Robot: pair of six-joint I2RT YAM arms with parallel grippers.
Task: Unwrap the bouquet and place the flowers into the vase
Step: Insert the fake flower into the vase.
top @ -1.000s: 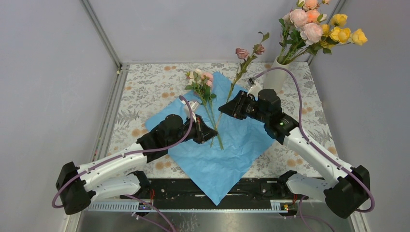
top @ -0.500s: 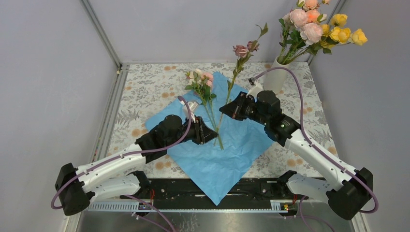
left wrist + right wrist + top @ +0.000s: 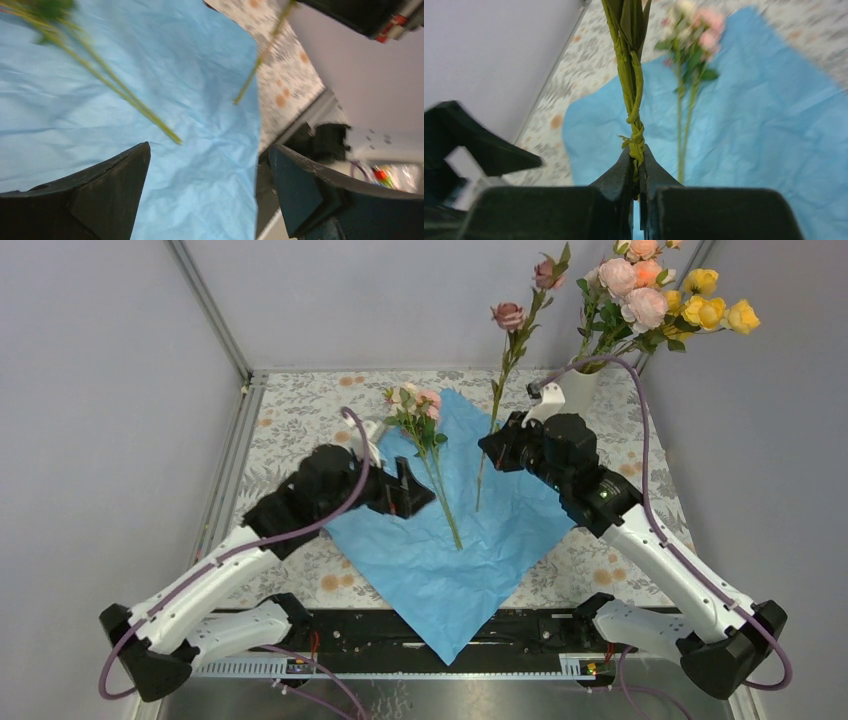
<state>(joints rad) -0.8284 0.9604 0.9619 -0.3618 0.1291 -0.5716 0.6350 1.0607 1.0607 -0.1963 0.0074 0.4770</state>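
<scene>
Clamping one rose stem point(image 3: 497, 405), the right gripper point(image 3: 497, 447) hovers near the part-filled vase point(image 3: 579, 387); left gripper point(image 3: 416, 496) gapes beside unplaced flowers point(image 3: 424, 425).

Both arms on my screen wear white shells, left arm point(image 3: 215, 575) and right arm point(image 3: 665, 570), with chunky black joints. A purple cable point(image 3: 640, 430) loops along each. Black shoulder blocks point(image 3: 150, 660) sit at seven and five o'clock. Left gripper point(image 3: 210, 147) and right gripper point(image 3: 637, 152): matte black, wedge-shaped fingers point(image 3: 100, 195).

A floral tablecloth point(image 3: 300, 425) lies between grey walls point(image 3: 100, 390).
</scene>
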